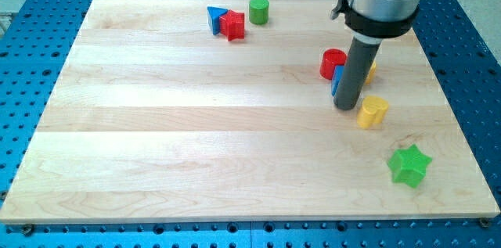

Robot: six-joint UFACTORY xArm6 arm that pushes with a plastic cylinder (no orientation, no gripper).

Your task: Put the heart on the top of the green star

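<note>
The yellow heart (373, 112) lies on the wooden board at the view's right, just right of my tip (345, 107). The green star (409, 165) lies below and to the right of the heart, near the board's lower right corner. My tip stands at the heart's left edge, close to it or touching it. The rod covers part of a blue block (337, 78) behind it.
A red cylinder (332, 63) sits left of the rod, and a yellow block (369, 70) peeks out on its right. At the view's top lie a blue triangle (214, 17), a red star (232, 25) and a green cylinder (259, 10). The board's right edge (462, 123) is near.
</note>
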